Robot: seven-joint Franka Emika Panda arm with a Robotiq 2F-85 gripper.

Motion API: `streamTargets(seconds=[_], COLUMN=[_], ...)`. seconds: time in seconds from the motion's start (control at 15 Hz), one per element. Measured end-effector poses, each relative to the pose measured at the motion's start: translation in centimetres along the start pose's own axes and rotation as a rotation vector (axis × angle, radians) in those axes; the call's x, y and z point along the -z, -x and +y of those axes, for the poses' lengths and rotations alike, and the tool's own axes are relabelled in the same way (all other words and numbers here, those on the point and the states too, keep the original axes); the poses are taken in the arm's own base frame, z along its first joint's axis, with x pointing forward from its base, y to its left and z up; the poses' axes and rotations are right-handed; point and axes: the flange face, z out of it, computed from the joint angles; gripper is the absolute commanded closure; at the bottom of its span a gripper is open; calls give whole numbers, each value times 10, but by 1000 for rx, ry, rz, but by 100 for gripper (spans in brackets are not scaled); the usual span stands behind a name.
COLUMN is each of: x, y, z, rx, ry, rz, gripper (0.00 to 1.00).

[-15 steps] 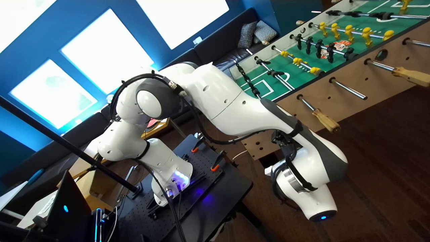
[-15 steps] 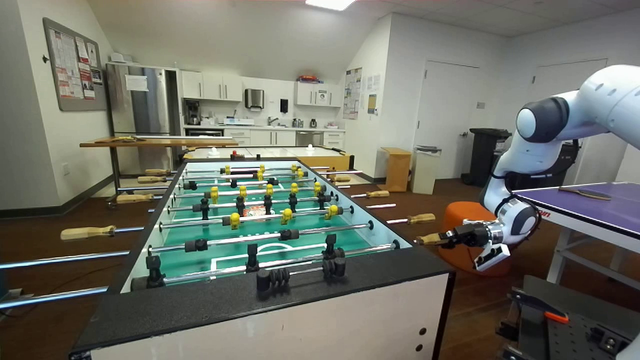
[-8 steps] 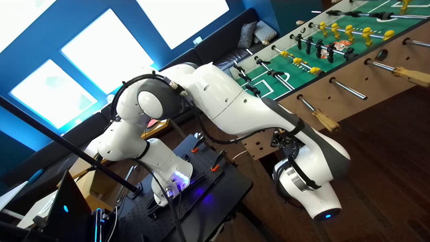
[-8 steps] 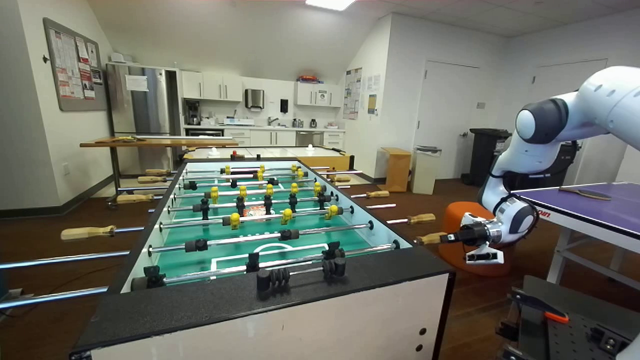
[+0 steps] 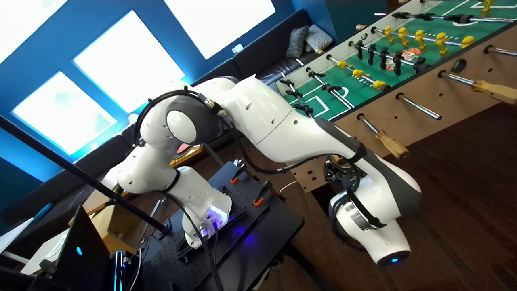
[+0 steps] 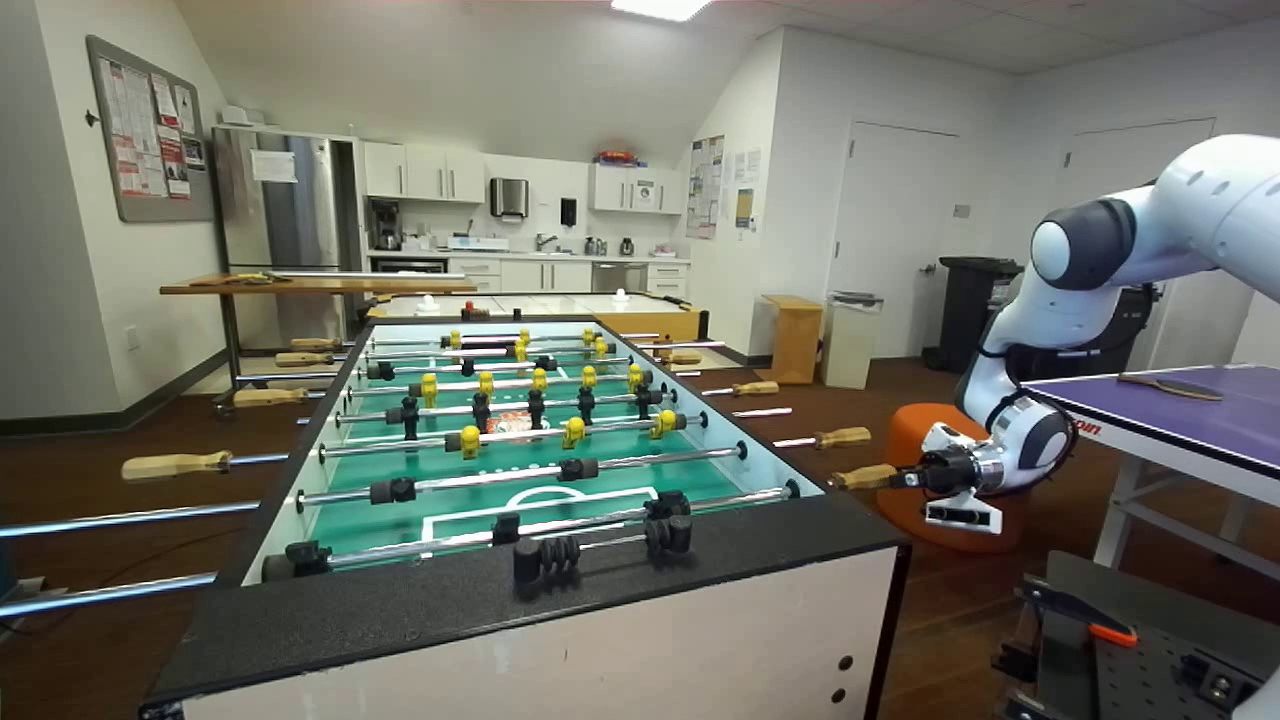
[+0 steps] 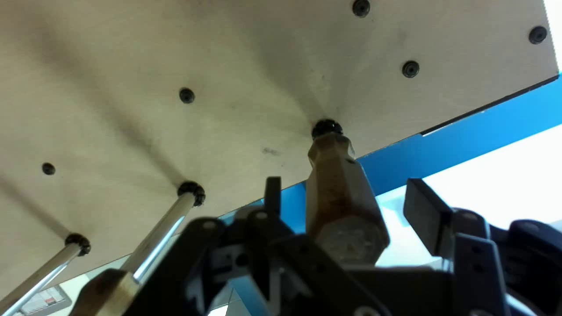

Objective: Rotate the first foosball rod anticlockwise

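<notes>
Claw (image 7: 347,199) wide around outer end of handle (image 7: 338,193); we think a grip that shallow could slip mid-twist.

In an exterior view, the white arm (image 5: 278,129) stands on the black bench (image 5: 278,223) at seven o'clock, wrist (image 5: 369,218) at four. Near that, half-hidden, the claw (image 5: 333,167) is just beside the tan handle (image 5: 338,159) of the first foosball rod (image 5: 299,100). The foosball table (image 5: 408,130) lies around two, a dark couch (image 5: 258,50) at twelve.
</notes>
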Motion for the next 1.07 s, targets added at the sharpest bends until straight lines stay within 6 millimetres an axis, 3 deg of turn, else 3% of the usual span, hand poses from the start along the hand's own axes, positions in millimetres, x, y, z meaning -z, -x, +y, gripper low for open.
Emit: streamTargets(seconds=[0.33,0.67,1.07], x=[-2,9,31], y=[8,7,-25], z=[-5,-9,-25], rx=[-119,-109,-90], ry=[-22,-1,18], rz=[7,-4,-45], gripper=[0,0,0])
